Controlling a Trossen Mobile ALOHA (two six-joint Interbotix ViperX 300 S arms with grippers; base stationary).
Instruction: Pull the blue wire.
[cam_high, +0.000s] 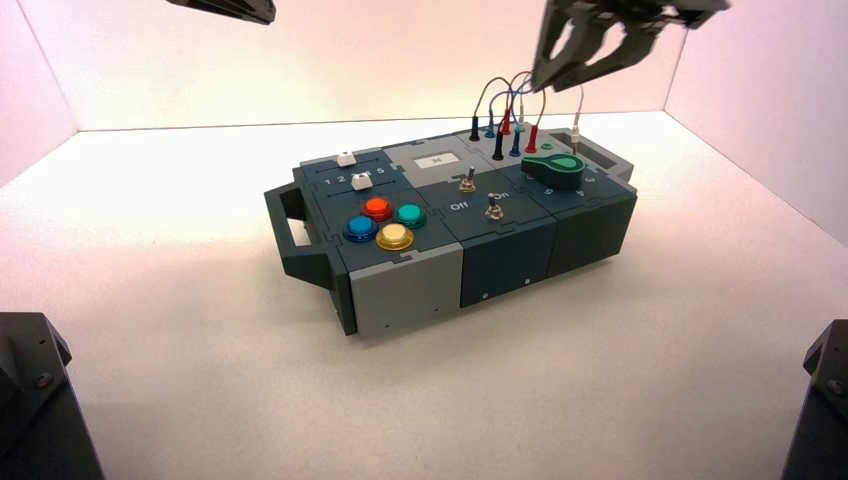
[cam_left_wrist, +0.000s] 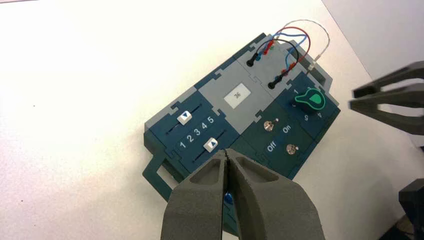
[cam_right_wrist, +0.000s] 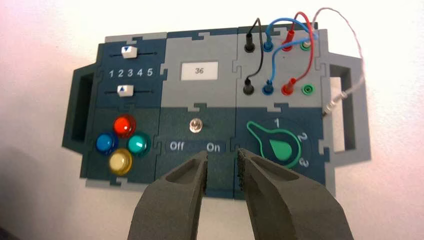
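Observation:
The blue wire (cam_right_wrist: 291, 21) arches between two blue plugs (cam_right_wrist: 268, 89) in the sockets at the box's far right corner. It also shows in the high view (cam_high: 507, 93) and in the left wrist view (cam_left_wrist: 296, 30). My right gripper (cam_high: 565, 78) hangs open and empty high above the box, short of the wire arches, touching nothing. In its own view its jaws (cam_right_wrist: 222, 157) stand apart over the box's near edge by the Off/On lettering. My left gripper (cam_left_wrist: 227, 152) is shut and empty, high above the box's left end, at the top left of the high view (cam_high: 240, 10).
A red wire (cam_right_wrist: 305, 15) and a dark wire with black plugs (cam_right_wrist: 248, 47) arch beside the blue one. A thin pale wire (cam_right_wrist: 350, 37) ends in a loose plug off the box's right edge. The box (cam_high: 400, 290) also bears a green knob (cam_high: 560, 168), toggle switches, sliders and coloured buttons.

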